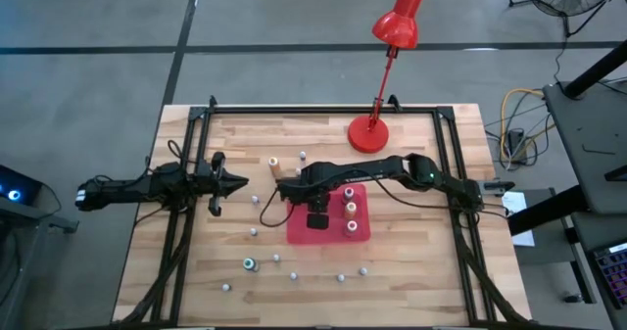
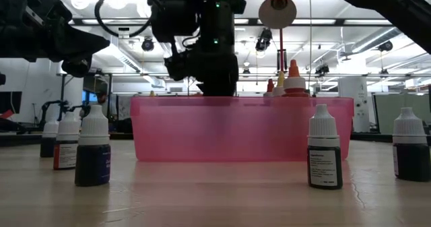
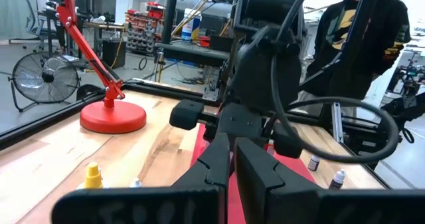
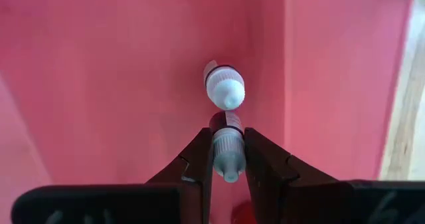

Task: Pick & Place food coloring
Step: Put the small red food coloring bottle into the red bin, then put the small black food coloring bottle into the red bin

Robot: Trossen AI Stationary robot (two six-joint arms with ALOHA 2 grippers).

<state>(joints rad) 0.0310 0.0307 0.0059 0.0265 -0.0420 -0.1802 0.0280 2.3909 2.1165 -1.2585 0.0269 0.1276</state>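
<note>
A: Fingers, right gripper (image 4: 228, 159): clamped on one small food coloring bottle (image 4: 226, 151), whitish cap, held above the floor of the red tray (image 4: 99, 64). Fingers, left gripper (image 1: 238, 182): pressed together, holding nothing.

B: Largest items first, please.

A: Desk (image 1: 411, 281): pale wood planks, black frame around it. Right arm (image 1: 392, 168): reaches in from the right side, over the tray. Left arm (image 1: 137, 188): lies along the desk's left side, well apart from the tray. Red desk lamp (image 1: 377, 124): round base near the desk's far edge, just beyond the tray.

B: And the tray?

A: Red, rectangular, at the desk's centre. Three bottles (image 1: 351, 210) stand in a row on its right half; in the right wrist view a further capped bottle (image 4: 224, 86) stands on the tray floor, just beyond the held one.

B: Loose bottles?

A: Scattered on the desk in front of and left of the tray. One with a teal cap (image 1: 249, 263) near the front left; an orange one (image 1: 274, 163) beyond the tray's left corner. In the low view, dark bottles with white caps (image 2: 324, 146) stand in front of the tray.
</note>
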